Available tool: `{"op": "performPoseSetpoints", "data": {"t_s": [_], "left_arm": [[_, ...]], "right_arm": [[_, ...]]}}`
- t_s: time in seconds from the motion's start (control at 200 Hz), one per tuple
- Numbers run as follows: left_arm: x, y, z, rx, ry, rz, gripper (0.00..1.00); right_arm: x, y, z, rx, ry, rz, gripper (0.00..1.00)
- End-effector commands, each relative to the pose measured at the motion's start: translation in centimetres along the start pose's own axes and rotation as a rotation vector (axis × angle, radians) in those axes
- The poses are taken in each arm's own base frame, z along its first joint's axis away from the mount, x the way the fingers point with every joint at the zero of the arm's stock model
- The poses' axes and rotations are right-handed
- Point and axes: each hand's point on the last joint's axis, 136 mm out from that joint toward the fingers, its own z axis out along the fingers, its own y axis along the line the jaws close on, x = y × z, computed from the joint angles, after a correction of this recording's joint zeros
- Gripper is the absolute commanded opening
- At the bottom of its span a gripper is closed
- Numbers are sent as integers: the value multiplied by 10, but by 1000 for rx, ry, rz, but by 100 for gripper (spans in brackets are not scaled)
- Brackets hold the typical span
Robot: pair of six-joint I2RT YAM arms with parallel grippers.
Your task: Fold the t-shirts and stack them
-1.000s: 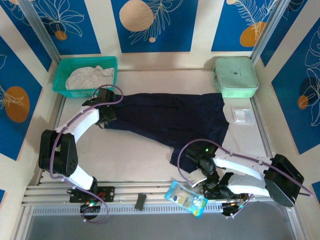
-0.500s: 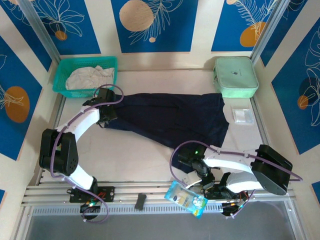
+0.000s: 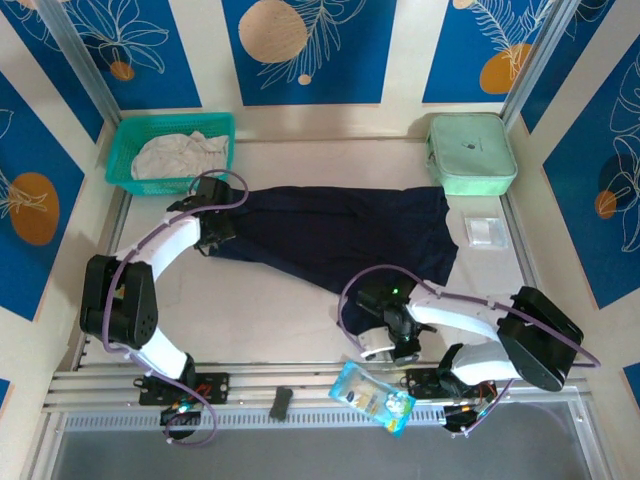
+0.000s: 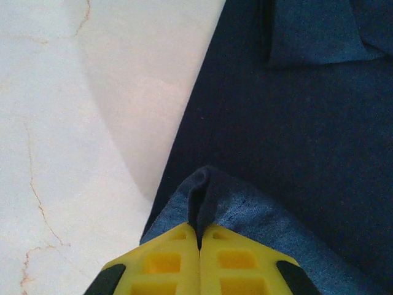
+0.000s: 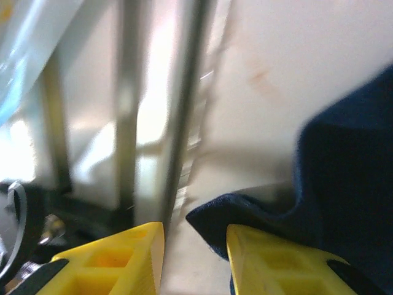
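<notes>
The left gripper point(image 4: 199, 230) has its two yellow fingers point(image 4: 163, 261) pressed flat together, and a raised ridge of the navy t-shirt point(image 4: 295, 123) is pinched between their tips. Around that pinch the cloth lies flat, its straight edge running diagonally across the pale table point(image 4: 92, 123), with a folded flap further up. From the top camera this gripper point(image 3: 205, 240) sits at the shirt's left end, just below the teal basket point(image 3: 120, 150).

The right gripper point(image 5: 195, 236) stands with its jaws apart, a clear gap between the yellow fingers point(image 5: 126, 252). A curled corner of the navy t-shirt point(image 5: 344, 184) reaches into the mouth of that gap, close to the right-hand finger (whether cloth and finger actually touch I cannot tell, as the view is blurred). Metal rails run up the left of the wrist view. Seen from above, the right gripper point(image 3: 385, 335) is at the shirt's near right corner, close to the table's front edge.

The navy t-shirt point(image 3: 340, 235) is spread across the middle of the table point(image 3: 260, 300), stretching from the left gripper toward the right side and narrowing down to the right gripper. The off-white t-shirt point(image 3: 175, 155) lies crumpled inside the teal basket at the far left. A mint-green case point(image 3: 470, 152) sits at the far right corner, with a small white square point(image 3: 483, 232) just in front of it. A shiny packet point(image 3: 373, 397) rests on the front rail near the right arm's base.
</notes>
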Motion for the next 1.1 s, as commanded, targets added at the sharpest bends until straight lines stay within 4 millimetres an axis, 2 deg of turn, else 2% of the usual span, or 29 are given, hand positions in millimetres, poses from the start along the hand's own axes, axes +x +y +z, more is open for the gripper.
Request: {"op": "performPoseSetpoints", "data": {"t_s": [0.0,0.135,0.415,0.605,0.63,0.68,0.79,0.911,1.096], "left_arm": [[0,1,6,6,8,3,0],[1,0,9,8,14,7,0],[4,0,11,11,20,10,0],[7,0,12,14,25,9,0],[7,0,12,13,24,9,0],[7,0,12,15,24,8,0],[8,0,10,22,26,7,0],[10,0,4,33,27,4,0],[16,3,-13,54,24,-7,0]], "right_arm": [[-27,-35,-8,95,-104,45,36],[-28,-43,-12,97,-103,77,37],[-23,-37,-6,98,-89,98,36],[-22,-39,-1,127,-63,100,22],[-22,-40,-1,130,-60,100,17],[-21,-41,-1,142,-55,99,0],[-20,-42,-2,154,-46,92,0],[-17,-41,-15,173,-44,78,0],[-4,-29,-59,242,-93,115,0]]}}
